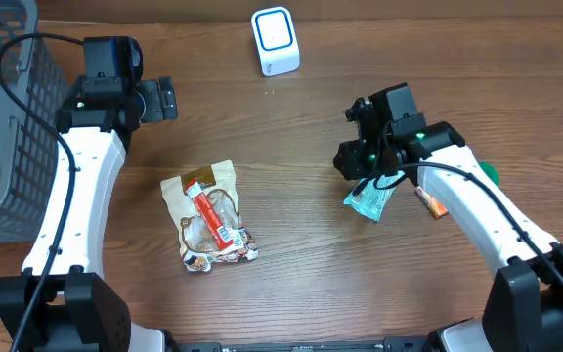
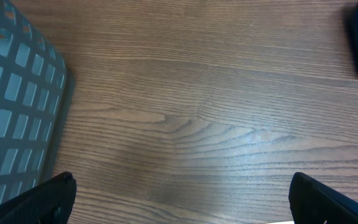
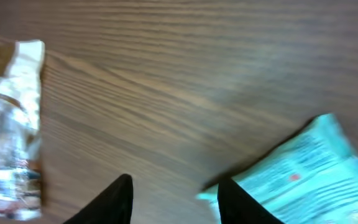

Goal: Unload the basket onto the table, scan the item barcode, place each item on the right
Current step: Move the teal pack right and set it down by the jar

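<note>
**Right end effector** (image 3: 173,186). The two dark fingers (image 3: 115,200) stood apart. Bare desk (image 3: 185,74) showed between them and nothing was clamped in the gap. Condition: open and empty. The right wrist view was blurred.

The teal packet (image 3: 303,174) lay on the desk just beside the finger on the right of that view, with its near corner running behind that finger. Whether packet and finger touched could not be told. The snack bag (image 3: 11,124) lay at the left edge of the same view, well apart from the fingers.

In the overhead view, the right end effector (image 1: 358,168) hung over the right half of the desk. The teal packet (image 1: 369,200) lay flat at its near side, partly covered by the wrist. An orange packet (image 1: 433,205) lay just beside the teal packet, partly under the right forearm. A green object (image 1: 489,174) showed at the forearm's outer edge.

**Left end effector** (image 2: 180,180). The fingers (image 2: 42,199) sat in the two lower corners of the left wrist view, spread wide, with only bare desk between them. Condition: open and empty. The grey basket (image 2: 11,93) filled the left side of that view.

In the overhead view, this end effector hung over the far left part of the desk, near the basket and well apart from the snack bag. The snack bag lay flat between the two arms, left of the desk centre.

**Scanner** (image 1: 275,41). The white unit with a blue face stood at the far edge of the desk, well apart from both end effectors, the teal packet and the snack bag.
</note>
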Tool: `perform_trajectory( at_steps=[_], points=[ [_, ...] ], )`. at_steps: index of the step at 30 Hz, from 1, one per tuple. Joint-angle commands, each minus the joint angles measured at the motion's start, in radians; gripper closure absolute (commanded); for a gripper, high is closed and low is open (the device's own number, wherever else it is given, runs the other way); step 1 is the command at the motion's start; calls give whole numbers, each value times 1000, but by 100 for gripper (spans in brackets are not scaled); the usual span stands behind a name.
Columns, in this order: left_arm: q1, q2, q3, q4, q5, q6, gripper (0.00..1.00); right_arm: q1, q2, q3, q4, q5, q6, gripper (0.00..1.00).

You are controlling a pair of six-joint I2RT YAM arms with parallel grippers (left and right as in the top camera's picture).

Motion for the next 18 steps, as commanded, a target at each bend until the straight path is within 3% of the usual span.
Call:
perform_trajectory(
  at_steps=[1,13,18],
  points=[
    [2,-1,2,2,-11,-7,0,30,20,-2,7,69,218,56],
    [2,-1,2,2,-11,-7,0,80,241,-2,-3,139,263,53],
    [2,-1,2,2,-11,-6,0,66,255,-1,-71,274,264,51]
  ],
)
